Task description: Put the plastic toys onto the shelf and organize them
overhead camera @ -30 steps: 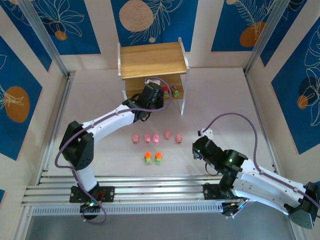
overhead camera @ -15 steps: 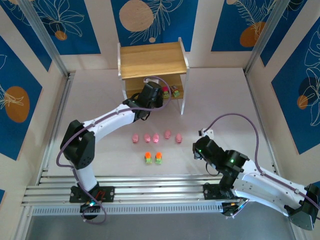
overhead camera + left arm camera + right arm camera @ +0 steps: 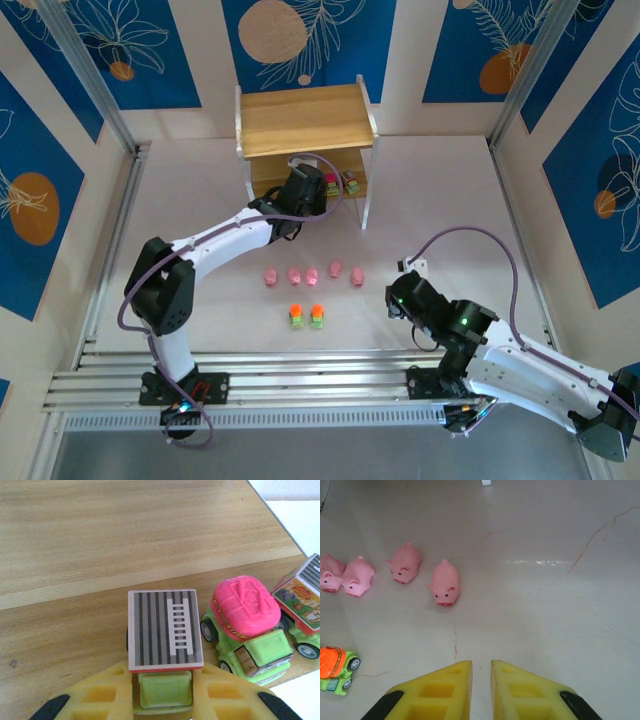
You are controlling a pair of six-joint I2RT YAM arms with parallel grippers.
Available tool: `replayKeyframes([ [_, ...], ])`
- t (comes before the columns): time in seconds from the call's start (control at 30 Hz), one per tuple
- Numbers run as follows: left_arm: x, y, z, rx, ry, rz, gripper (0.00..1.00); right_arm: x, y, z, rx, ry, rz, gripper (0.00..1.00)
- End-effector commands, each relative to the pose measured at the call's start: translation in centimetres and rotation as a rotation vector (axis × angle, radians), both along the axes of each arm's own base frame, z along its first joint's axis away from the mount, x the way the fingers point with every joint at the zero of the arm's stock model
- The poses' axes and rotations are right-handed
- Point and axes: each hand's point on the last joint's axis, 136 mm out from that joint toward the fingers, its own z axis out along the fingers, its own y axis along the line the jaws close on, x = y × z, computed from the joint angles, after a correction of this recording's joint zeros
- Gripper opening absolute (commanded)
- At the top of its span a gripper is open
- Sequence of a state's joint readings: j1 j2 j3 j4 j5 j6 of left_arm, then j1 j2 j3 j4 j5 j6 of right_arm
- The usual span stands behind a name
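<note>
1. The right claw (image 3: 395,297) hangs low over the table (image 3: 450,200), nearest the arm bases and right of the loose toys. In its wrist view the yellow fingers (image 3: 481,666) stand almost together, with a thin slit between them and nothing in it.
2. Two orange trucks (image 3: 297,316) (image 3: 317,316) sit side by side on the table, left of the right claw. One of them shows at the left edge of the right wrist view (image 3: 335,669).
3. Just beyond them, five pigs lie in a rough row across the table (image 3: 270,275) (image 3: 294,274) (image 3: 312,273) (image 3: 335,270) (image 3: 357,275). The right wrist view catches four, snouts toward the camera (image 3: 445,582) (image 3: 404,562) (image 3: 358,576) (image 3: 329,572).
4. The left arm stretches far out, and the left claw (image 3: 310,185) is inside the lower tier of the shelf (image 3: 305,115).
5. In its wrist view the left claw (image 3: 162,692) is clamped on the grey truck (image 3: 165,630), a finger on each side of the green cab. The truck is over the lower board (image 3: 60,630); whether its wheels touch cannot be told.
6. Just right of it the pink truck (image 3: 247,607) (image 3: 332,184) stands on the same board, with a third truck (image 3: 302,597) (image 3: 351,183) close on its right.
</note>
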State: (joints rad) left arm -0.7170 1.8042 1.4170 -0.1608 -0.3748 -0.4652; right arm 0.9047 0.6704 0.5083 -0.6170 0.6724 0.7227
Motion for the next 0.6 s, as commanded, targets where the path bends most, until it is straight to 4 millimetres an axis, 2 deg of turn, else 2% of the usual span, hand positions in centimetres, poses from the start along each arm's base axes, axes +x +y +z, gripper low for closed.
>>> replayKeyframes([
  [0.0,0.87,0.18,0.22,-0.016,-0.011,0.023,0.24,-0.1,0.06,-0.2,0.001,0.0,0.015,0.18],
  [0.33,0.51,0.4,0.59,-0.03,-0.013,0.027,0.39,-0.09,0.15,-0.19,0.005,0.001,0.019,0.18],
  [0.57,0.32,0.37,0.9,-0.032,-0.017,0.021,0.46,-0.1,0.21,-0.2,0.007,0.002,0.023,0.2],
])
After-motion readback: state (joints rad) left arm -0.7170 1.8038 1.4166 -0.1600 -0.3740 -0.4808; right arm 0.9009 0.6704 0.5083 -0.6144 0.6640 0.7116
